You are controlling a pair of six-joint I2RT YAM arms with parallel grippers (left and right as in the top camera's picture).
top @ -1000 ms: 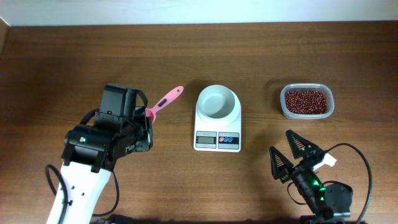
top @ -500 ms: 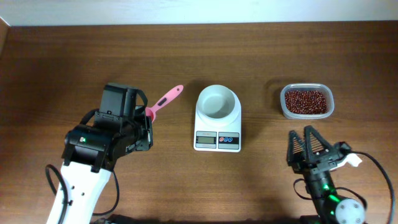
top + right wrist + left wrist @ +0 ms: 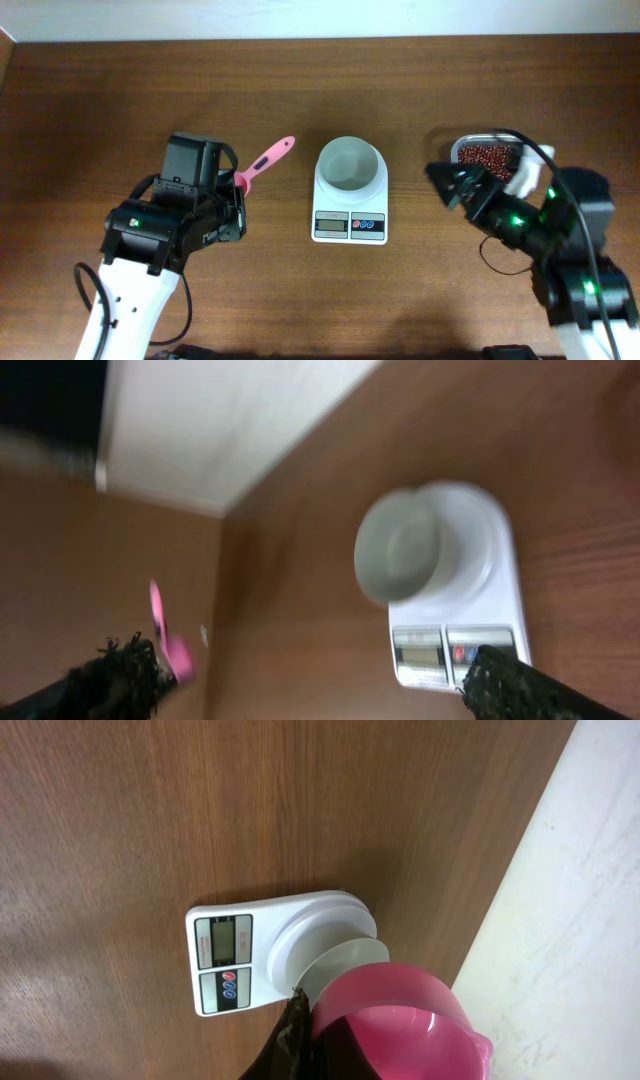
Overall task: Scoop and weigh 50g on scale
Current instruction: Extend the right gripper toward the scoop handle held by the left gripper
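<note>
Overhead: left gripper (image 3: 236, 188) clamped on pink spoon (image 3: 268, 160); right gripper (image 3: 455, 186) spread, empty, high above the beans (image 3: 490, 157) in their tub (image 3: 480, 139); no collision risk. Left wrist: spoon empty, scale (image 3: 240, 965) carries nothing. Right wrist: blurred; tub knock unlikely.

no readable txt, scale (image 3: 225, 965) display + btn marks too small to read

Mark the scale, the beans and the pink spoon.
scale (image 3: 350, 170): overhead view, floor of its white bowl.
beans (image 3: 485, 155): overhead view, the part of the heap that shows.
pink spoon (image 3: 270, 156): overhead view, middle of the handle.
</note>
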